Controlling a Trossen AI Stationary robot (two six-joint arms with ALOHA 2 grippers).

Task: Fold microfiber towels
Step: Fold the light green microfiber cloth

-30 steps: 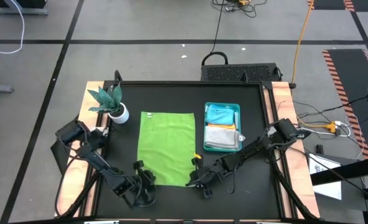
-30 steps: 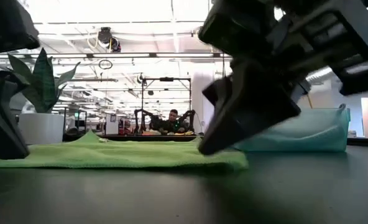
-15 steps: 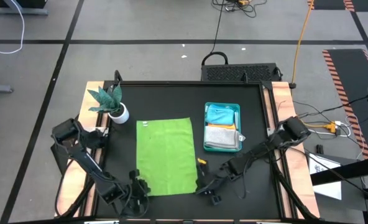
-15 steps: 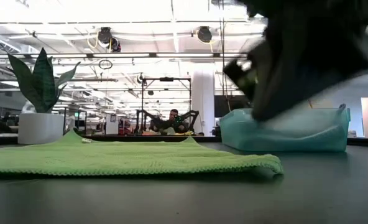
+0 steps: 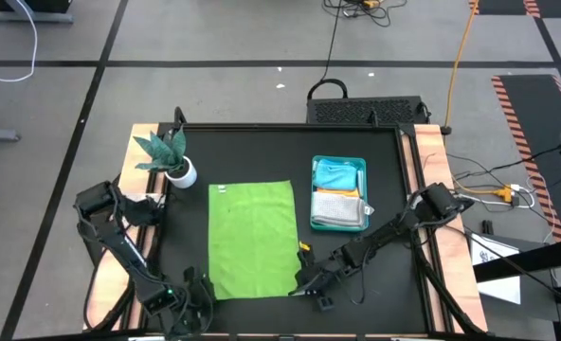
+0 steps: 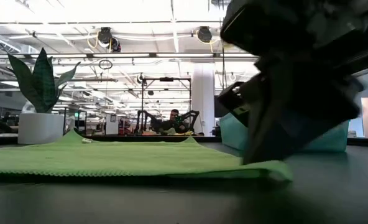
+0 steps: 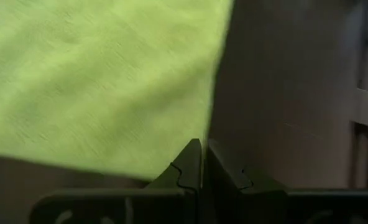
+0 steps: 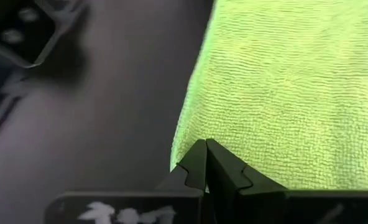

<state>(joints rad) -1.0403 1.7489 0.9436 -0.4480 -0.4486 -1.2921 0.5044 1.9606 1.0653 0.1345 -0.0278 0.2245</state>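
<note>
Lime green microfiber towel (image 5: 253, 239) lies spread flat in the middle of the black tabletop (image 5: 356, 260), a tall rectangle with a small white tag near its far left corner. In the low view it shows as a thin flat layer (image 6: 122, 163).

The right claw (image 5: 299, 289) sits at the towel's 5 o'clock corner; in the right wrist view its fingers (image 8: 216, 169) are pressed together, tips right at the cloth's near corner (image 8: 283, 93). Whether any fabric is pinched between them cannot be told.

The left claw (image 5: 193, 301) is at the towel's 7 o'clock corner, at the near edge of the tabletop. In the left wrist view its fingers (image 7: 218, 167) stand pressed together beside the towel's edge (image 7: 103, 81), with a thin strip of cloth seen between them.

At 3 o'clock from the green towel stands a teal tray (image 5: 364, 166) holding a folded turquoise-blue towel (image 5: 337, 176) at its far end and a folded white-grey towel (image 5: 336, 209) at its near end.

At 10 o'clock from the green towel is a small plant (image 5: 165, 152) in a white pot.

Far behind the tabletop, in the low view, a person (image 6: 173, 122) sits at another pair of arms.
</note>
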